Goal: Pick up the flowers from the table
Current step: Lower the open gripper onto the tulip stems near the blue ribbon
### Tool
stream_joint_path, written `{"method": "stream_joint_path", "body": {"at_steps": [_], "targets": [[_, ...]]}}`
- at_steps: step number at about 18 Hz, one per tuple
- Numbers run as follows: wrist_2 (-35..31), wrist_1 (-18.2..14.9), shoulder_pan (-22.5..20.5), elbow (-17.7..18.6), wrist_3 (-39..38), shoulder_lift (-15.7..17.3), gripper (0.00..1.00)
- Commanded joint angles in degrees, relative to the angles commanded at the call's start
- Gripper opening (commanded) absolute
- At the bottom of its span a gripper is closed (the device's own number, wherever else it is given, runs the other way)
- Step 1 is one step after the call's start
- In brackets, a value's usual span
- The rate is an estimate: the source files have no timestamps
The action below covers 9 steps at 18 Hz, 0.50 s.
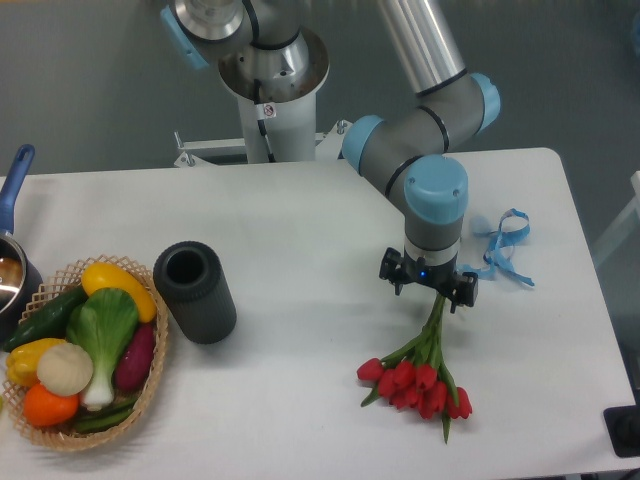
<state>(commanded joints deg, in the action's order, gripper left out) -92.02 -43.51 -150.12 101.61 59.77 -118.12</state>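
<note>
The flowers [418, 383] are a bunch of red tulips with green stems, at the front right of the white table [300, 220]. The red heads point toward the front edge and the stems run up and back under my gripper [431, 288]. The gripper points straight down over the top end of the stems. Its fingers are open, so they are not closed on the stems. The bunch rests on the table.
A thin light-blue ribbon [503, 245] lies right of the gripper. A dark grey cylinder [193, 290] lies left of centre. A wicker basket [150, 385] of vegetables sits at the front left, with a blue-handled pot [14, 255] behind it.
</note>
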Motion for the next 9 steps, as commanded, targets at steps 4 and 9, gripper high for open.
{"method": "stream_joint_path", "body": {"at_steps": [4, 9], "targets": [[0.0, -0.1, 0.3, -2.4, 0.0, -2.2, 1.00], [0.0, -0.1, 0.7, -3.1, 0.2, -3.2, 0.74]]}}
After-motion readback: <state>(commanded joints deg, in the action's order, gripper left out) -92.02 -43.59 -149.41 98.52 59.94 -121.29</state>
